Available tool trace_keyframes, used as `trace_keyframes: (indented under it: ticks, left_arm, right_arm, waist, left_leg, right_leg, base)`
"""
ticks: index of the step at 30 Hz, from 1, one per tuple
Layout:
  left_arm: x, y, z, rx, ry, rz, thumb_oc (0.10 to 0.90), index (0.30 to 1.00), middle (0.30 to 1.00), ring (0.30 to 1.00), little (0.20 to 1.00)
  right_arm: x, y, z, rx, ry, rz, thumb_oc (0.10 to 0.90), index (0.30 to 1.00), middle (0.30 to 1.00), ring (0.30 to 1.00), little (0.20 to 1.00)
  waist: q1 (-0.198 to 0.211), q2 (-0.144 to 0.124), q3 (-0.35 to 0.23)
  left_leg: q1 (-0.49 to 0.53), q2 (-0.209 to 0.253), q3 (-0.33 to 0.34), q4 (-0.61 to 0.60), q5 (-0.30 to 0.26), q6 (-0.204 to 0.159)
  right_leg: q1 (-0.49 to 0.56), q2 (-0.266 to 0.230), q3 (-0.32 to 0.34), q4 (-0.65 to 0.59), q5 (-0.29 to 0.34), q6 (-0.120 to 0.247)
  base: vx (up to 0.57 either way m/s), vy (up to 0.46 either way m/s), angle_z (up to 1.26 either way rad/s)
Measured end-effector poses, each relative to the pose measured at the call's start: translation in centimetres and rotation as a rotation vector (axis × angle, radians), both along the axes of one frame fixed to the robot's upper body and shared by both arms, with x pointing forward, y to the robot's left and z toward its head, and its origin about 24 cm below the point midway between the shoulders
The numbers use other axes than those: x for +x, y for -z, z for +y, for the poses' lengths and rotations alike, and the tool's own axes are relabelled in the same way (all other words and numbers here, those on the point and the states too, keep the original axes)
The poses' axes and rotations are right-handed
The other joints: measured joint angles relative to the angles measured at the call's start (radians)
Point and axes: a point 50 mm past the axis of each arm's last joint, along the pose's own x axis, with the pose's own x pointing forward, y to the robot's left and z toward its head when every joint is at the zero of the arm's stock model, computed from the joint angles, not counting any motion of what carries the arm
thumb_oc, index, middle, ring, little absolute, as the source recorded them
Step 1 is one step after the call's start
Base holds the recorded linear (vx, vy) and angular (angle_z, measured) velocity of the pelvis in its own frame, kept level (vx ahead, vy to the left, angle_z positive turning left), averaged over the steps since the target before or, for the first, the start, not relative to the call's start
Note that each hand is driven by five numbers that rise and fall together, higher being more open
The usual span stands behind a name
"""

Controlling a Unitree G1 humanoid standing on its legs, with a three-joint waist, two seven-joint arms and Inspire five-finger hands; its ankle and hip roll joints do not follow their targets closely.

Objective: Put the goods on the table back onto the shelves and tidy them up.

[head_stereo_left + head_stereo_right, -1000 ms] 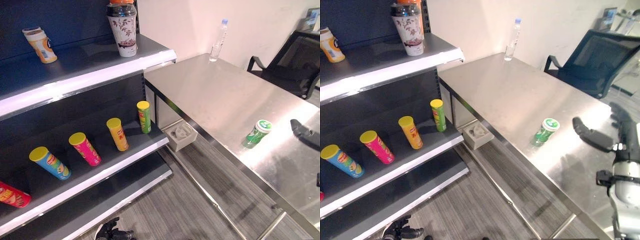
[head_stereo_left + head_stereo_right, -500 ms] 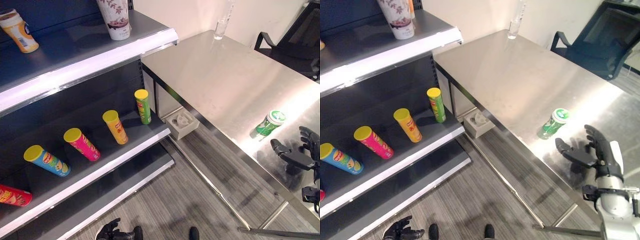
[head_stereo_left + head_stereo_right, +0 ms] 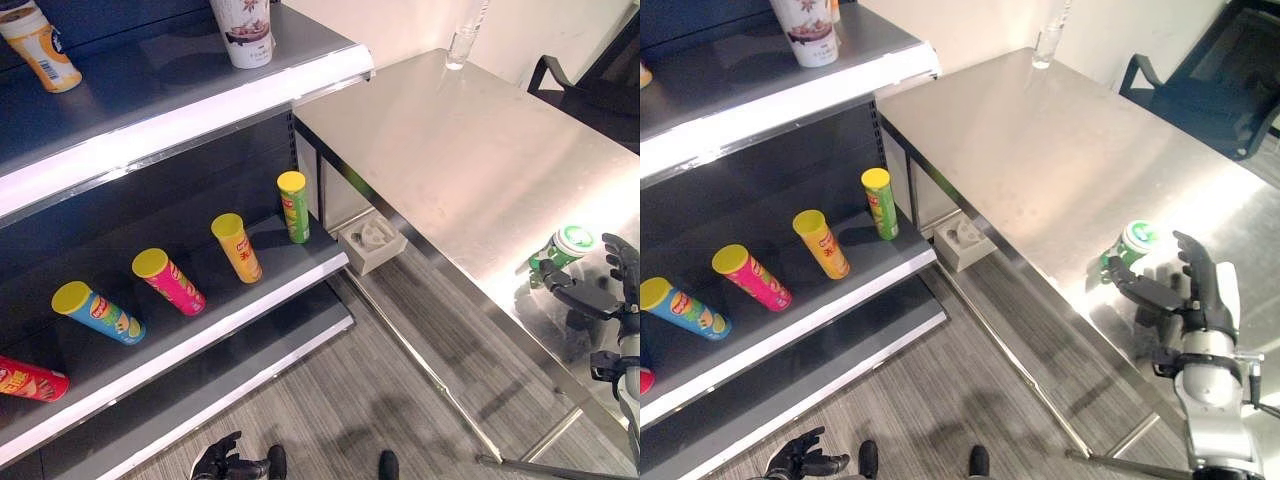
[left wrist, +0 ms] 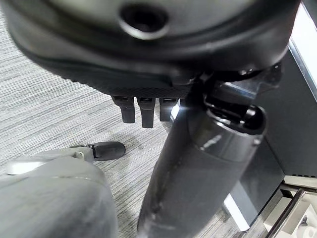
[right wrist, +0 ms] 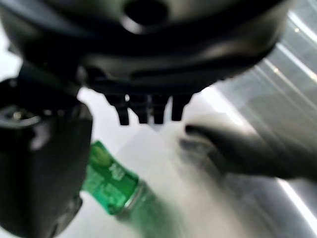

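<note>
A small green can with a white lid (image 3: 1133, 243) stands upright on the steel table (image 3: 470, 160) near its front edge. My right hand (image 3: 1193, 296) is open right beside it, the thumb reaching to the can's near side and the fingers (image 5: 146, 111) straight past its far side. The can (image 5: 112, 183) shows close under the hand in the right wrist view. My left hand (image 3: 224, 463) hangs low over the floor with relaxed fingers (image 4: 141, 108), holding nothing. The dark shelf unit (image 3: 190, 120) stands to the left.
The middle shelf carries standing tubes: green (image 3: 293, 205), orange (image 3: 237, 247), pink (image 3: 168, 281), blue (image 3: 98, 312), red (image 3: 30, 381). A patterned cup (image 3: 245, 28) and an orange-white bottle (image 3: 40, 45) stand on the upper shelf. A water bottle (image 3: 464, 35), a dark chair (image 3: 590, 85) and a white floor box (image 3: 372, 243) are nearby.
The camera has tilted down. My right hand has moved down until it sits against the green can. The can and the left hand have stayed put.
</note>
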Motion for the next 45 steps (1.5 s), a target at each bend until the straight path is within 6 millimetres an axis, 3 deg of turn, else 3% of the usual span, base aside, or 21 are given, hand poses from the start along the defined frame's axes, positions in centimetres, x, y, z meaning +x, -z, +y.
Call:
trace_keyframes:
  ticks: [13, 27, 29, 45]
  left_arm:
    - [-0.1, 0.0, 0.2, 0.018, -0.009, 0.003, 0.800, 0.900, 0.900, 0.900, 0.900]
    - [0.4, -0.3, 0.0, 0.017, -0.003, -0.020, 0.800, 0.900, 0.900, 0.900, 0.900]
    - [0.5, -0.3, 0.0, 0.017, -0.003, -0.022, 0.800, 0.900, 0.900, 0.900, 0.900]
    - [0.4, -0.3, 0.2, 0.021, -0.006, -0.021, 0.800, 0.900, 0.900, 0.900, 0.900]
  right_arm:
    - [1.4, -0.3, 0.7, -0.003, 0.005, -0.030, 0.800, 0.900, 0.900, 0.900, 0.900]
    - [2.4, -1.0, 1.4, -0.010, -0.009, -0.065, 0.800, 0.900, 0.900, 0.900, 0.900]
    - [2.4, -1.0, 1.4, -0.010, -0.009, -0.065, 0.400, 0.300, 0.300, 0.300, 0.300]
    - [2.5, -1.2, 1.3, -0.017, -0.001, -0.072, 0.400, 0.300, 0.300, 0.300, 0.300]
  waist:
    - [0.005, 0.000, 0.007]
    - [0.044, -0.001, 0.008]
    - [0.049, -0.001, 0.008]
    - [0.049, -0.016, 0.017]
  left_leg:
    - [-0.005, -0.002, -0.012, 0.000, 0.000, 0.000]
    - [-0.007, -0.006, -0.036, 0.000, 0.002, 0.000]
    - [-0.007, -0.007, -0.037, 0.000, 0.002, 0.000]
    - [0.001, -0.007, -0.051, 0.000, 0.003, -0.001]
  right_leg:
    - [0.001, -0.001, -0.007, 0.000, -0.001, 0.002]
    - [0.015, -0.003, -0.033, 0.000, -0.005, 0.002]
    - [0.016, -0.003, -0.034, 0.000, -0.006, 0.002]
    - [0.033, -0.003, -0.051, 0.000, -0.009, 0.003]
  base:
    - [0.01, 0.000, 0.01]
    - [0.02, -0.003, 0.05]
    - [0.00, 0.000, 0.00]
    - [0.00, -0.004, 0.02]
